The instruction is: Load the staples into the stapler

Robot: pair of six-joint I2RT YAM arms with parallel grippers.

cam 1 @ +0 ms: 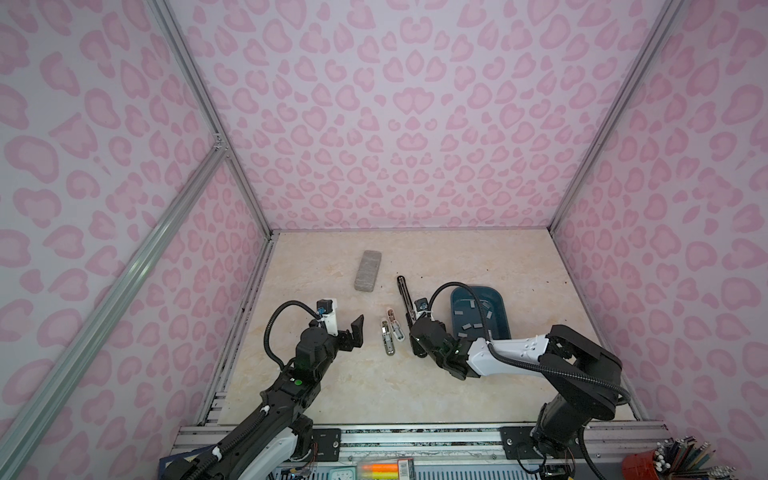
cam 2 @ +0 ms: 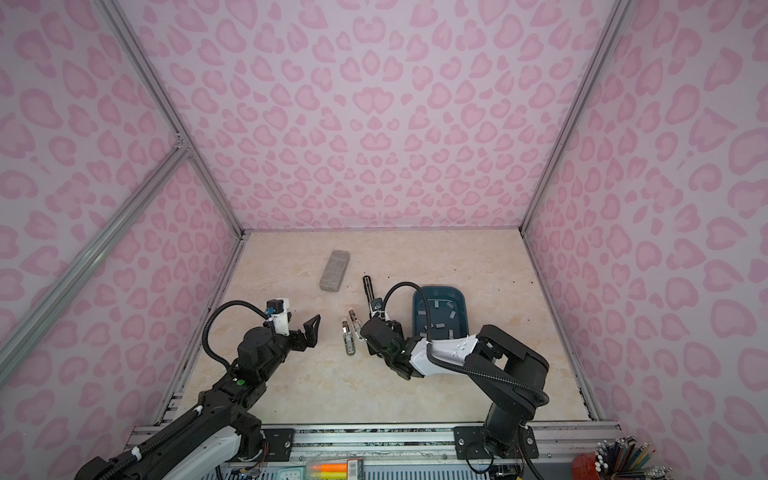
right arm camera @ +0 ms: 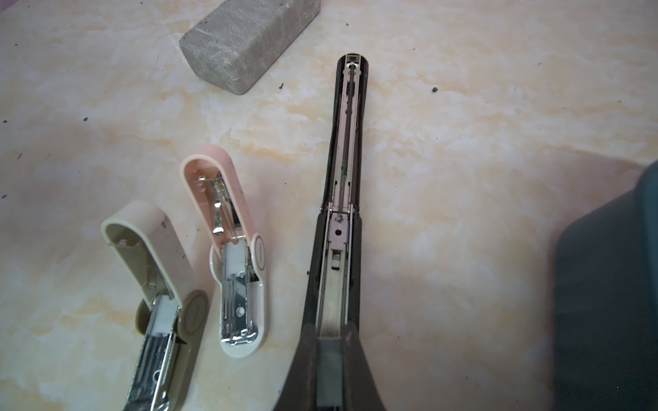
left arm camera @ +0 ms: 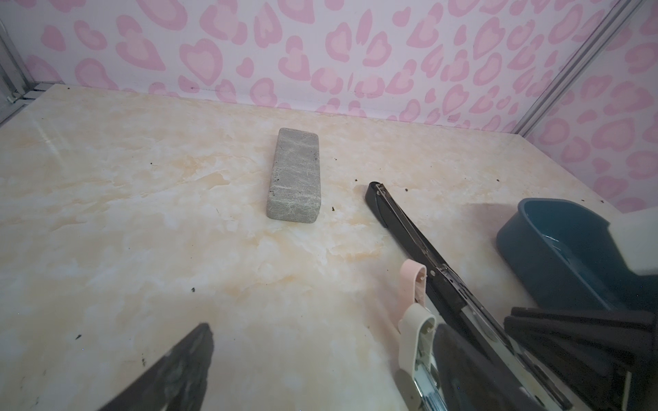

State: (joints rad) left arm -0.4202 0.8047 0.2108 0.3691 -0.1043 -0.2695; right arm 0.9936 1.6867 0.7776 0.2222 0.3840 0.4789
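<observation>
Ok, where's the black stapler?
In both top views the black stapler lies open right of centre, between the pink stapler and the blue tray, partly under the right gripper.

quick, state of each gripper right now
left gripper: open, holding nothing
right gripper: shut on a staple strip, over the black stapler

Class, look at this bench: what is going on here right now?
The right gripper is shut on a small flat grey staple strip, holding it at the open channel of the long black stapler, which lies unfolded on the table. The left gripper hangs open, holding nothing. More grey strips lie in the dark teal plastic tub. A small pink stapler and a small beige stapler lie open nearby.
</observation>
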